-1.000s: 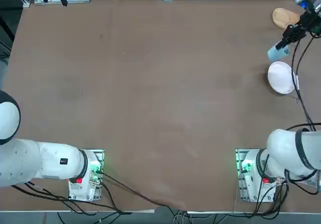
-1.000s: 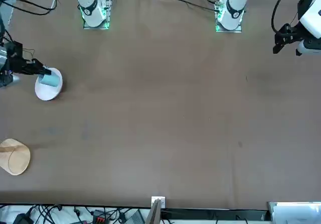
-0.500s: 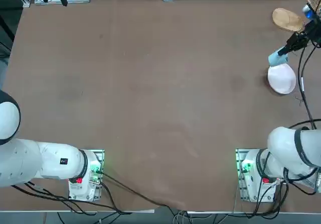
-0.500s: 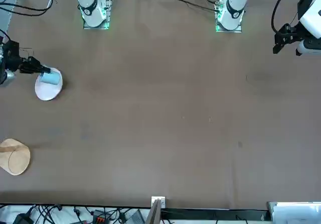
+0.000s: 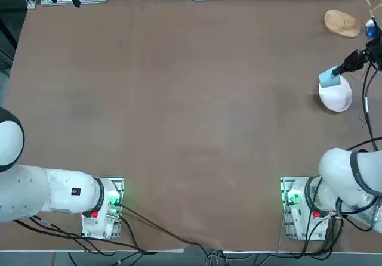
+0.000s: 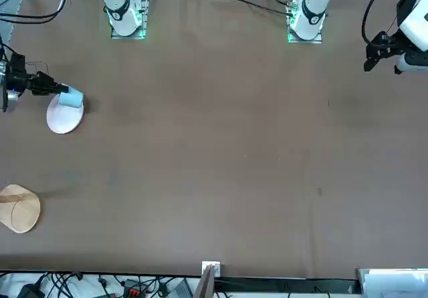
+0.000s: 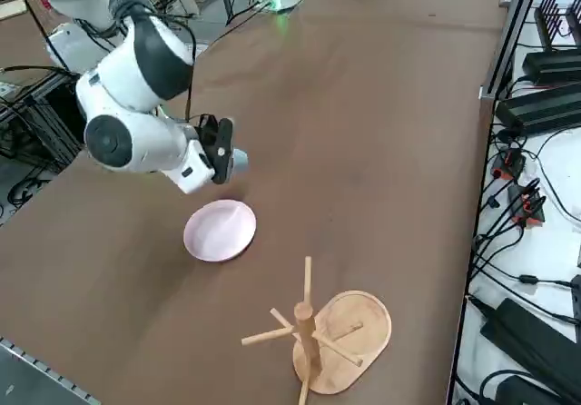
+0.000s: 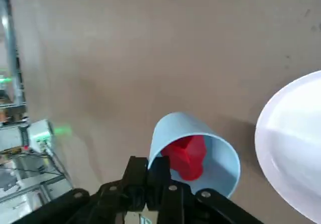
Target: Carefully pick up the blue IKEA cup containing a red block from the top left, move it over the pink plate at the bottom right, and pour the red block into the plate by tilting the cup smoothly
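arm: white | joint bands: dark | cables: black | tool: black

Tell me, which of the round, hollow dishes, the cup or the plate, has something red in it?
The blue cup, gripped by the robot's right fingers: a red block sits inside, unlike the pink plate.

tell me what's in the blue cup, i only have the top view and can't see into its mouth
Observer: The wrist view looks into the blue cup: the red block is still inside.

Operator: and how is it held, top view doesn't show me the jaws on the rim

Observer: In the wrist view, the right gripper has its jaws shut on the cup's wall at the rim, beside the open mouth.
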Controlling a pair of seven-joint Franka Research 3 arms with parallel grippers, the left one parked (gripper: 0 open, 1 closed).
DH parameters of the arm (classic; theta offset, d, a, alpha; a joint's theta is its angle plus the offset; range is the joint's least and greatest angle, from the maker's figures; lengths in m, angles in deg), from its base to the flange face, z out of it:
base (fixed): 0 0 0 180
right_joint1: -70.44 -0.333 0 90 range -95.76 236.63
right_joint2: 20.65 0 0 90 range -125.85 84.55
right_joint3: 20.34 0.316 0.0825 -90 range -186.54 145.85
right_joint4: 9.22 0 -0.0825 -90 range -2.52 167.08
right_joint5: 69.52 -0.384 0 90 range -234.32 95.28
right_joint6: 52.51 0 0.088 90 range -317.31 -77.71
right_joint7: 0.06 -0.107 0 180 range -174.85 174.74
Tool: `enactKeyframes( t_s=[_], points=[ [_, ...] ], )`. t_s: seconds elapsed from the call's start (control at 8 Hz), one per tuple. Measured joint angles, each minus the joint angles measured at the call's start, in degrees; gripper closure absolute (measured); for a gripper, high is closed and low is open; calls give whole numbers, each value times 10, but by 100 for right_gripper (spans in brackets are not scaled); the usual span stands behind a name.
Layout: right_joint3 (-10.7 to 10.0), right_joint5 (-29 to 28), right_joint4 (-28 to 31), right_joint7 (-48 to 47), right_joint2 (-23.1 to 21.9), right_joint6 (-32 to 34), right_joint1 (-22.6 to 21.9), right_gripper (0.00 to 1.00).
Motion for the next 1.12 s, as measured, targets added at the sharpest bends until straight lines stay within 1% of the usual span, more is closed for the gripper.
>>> enactKeyframes(
  t_s=[0.38,0.62,0.88,1.12],
  points=[
    [0,-9,-34,56,30,63,40,98],
    [0,-15,-46,95,57,78,59,98],
    [0,-16,-59,123,85,84,69,98],
    [0,-24,-78,143,109,108,79,98]
  ],
)
